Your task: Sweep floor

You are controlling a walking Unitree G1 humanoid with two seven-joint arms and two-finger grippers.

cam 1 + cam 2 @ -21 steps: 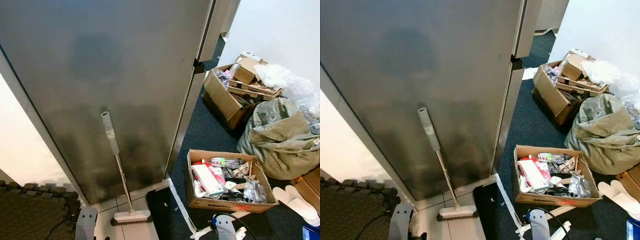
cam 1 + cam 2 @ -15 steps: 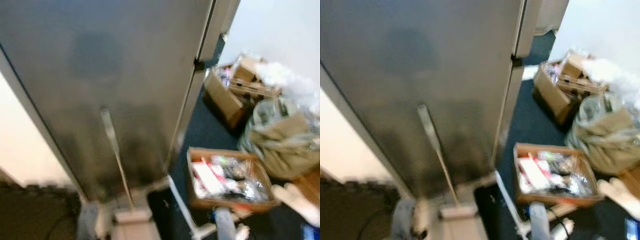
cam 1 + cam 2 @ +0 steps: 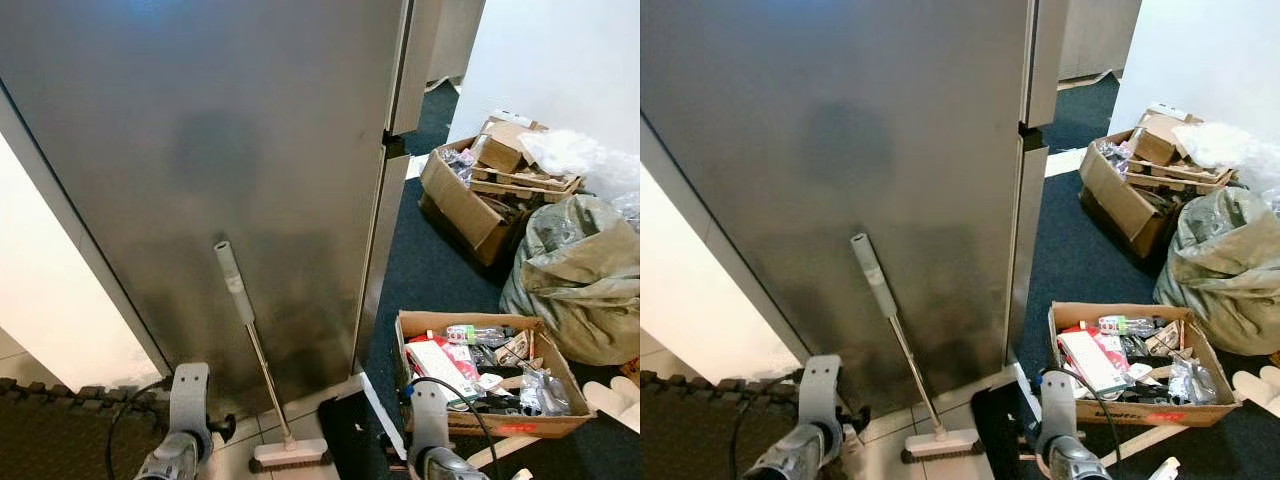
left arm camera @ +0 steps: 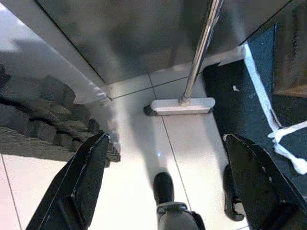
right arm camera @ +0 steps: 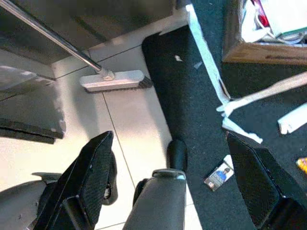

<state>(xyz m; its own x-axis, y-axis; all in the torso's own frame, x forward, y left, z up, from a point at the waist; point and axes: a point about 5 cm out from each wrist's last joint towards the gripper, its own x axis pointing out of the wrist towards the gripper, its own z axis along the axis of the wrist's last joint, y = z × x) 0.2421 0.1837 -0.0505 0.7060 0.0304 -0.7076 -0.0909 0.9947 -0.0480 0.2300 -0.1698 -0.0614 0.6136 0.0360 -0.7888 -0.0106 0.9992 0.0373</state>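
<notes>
I saw one broom (image 3: 248, 352): thin shiny metal pole, grey grip, flat white head on smooth white tile floor (image 4: 192, 143), leaning on big grey metal panel (image 3: 220, 150). Two cardboard boxes, one lumpy green bag (image 3: 580, 275). Left claw (image 4: 163, 158) spread, empty. Right claw (image 5: 168, 158) spread, empty.

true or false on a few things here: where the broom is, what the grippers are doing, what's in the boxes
1. The broom leans against the grey metal panel, head on the white tile floor. True.
2. The left gripper is shut on the broom handle. False: it is open, holds nothing, and hangs above the tiles short of the broom.
3. The right gripper is open. True.
4. The cardboard box nearest the robot is empty. False: it is full of assorted items.
5. The broom lies flat on the dark carpet. False: it stands leaning, on tile.
</notes>
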